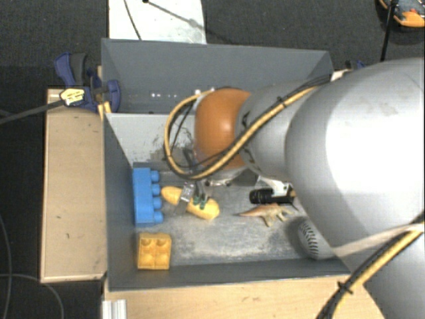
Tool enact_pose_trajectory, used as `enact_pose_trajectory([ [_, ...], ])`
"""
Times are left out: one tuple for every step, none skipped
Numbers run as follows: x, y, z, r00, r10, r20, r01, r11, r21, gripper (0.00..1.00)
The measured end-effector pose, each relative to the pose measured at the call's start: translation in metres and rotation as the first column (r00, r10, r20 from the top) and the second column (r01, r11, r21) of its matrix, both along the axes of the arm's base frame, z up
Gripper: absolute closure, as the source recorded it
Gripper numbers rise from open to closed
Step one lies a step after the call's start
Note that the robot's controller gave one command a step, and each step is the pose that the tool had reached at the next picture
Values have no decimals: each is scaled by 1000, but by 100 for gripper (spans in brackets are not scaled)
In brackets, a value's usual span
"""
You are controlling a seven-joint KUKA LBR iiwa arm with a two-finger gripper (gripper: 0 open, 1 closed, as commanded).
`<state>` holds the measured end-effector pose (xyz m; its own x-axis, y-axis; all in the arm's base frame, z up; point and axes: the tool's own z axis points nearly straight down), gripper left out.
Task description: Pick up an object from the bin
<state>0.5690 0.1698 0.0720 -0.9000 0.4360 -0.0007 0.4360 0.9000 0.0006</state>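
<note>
Where gripper [194, 196] sits: low at yellow banana-shaped plastic toy [207, 209], mid grey metal bin [118, 198].
Grip state: cannot tell.
Neighbour: long blue plastic building brick [146, 196], just left.

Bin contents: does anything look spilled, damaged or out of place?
Nothing stands out. The blue brick, yellow brick, yellow banana-shaped toy at the hand and tan toy lizard lie loose in the bin, all seemingly intact.
</note>
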Motion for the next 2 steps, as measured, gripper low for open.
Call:
enact_pose_trajectory([
  [-1,0,4,1000,0,-1,0,1000,-1,100],
  [-1,0,21,1000,0,-3,0,1000,0,100],
])
